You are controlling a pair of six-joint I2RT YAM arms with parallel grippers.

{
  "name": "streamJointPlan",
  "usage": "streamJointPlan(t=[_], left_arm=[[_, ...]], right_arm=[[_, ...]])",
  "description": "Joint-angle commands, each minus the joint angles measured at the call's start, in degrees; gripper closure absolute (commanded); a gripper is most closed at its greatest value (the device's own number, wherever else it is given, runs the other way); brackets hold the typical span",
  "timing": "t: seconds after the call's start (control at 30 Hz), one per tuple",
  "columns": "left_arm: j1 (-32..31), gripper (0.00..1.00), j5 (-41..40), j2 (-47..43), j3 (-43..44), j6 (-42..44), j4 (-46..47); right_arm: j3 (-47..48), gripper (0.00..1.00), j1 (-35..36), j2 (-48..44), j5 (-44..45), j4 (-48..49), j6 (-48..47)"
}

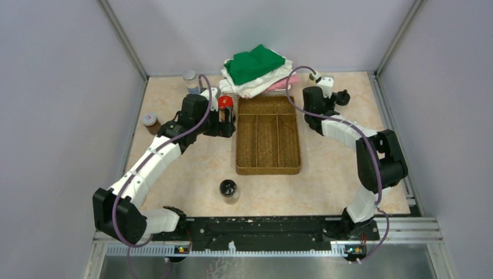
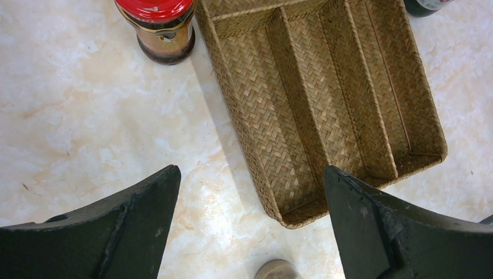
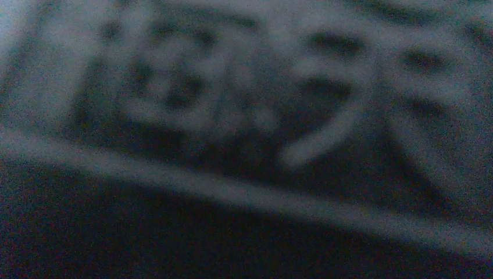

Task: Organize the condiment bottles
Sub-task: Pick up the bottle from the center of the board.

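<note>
Left wrist view: left gripper (image 2: 250, 172) fingers wide apart near red-lidded jar (image 2: 156, 26); right gripper (image 1: 334, 99) fingers: cannot tell.

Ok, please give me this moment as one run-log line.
left gripper: open, short of red-lidded jar | right gripper: at dark bottle beside tray, grip unclear | tray: no bottles inside

My left arm (image 1: 154, 157) stretches up toward the centre-left of the top view, left jaws spread wide and pointing down. Right arm (image 1: 343, 131) bends toward the upper right; honestly can't tell how my right jaws stand.
</note>
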Motion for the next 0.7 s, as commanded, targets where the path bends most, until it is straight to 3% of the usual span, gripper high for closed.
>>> streamJointPlan(t=[0.0,0.13,0.67], left_arm=[[0.3,0.01,0.8,-1.8,-0.6,0.5,1.7],[0.3,0.01,0.9,-1.9,-0.8,0.2,1.7],[0.3,0.01,0.5,-2.6,-0.9,-0.3,1.1]], right_arm=[[-1.4,0.92,0.3,-3.2,-2.5,-0.5,-2.2],[-0.3,1.00,0.2,-5.6,-4.8,-0.1,-5.0],[8.4,1.00,-0.3,-8.9,-13.6,1.1,-10.8]])
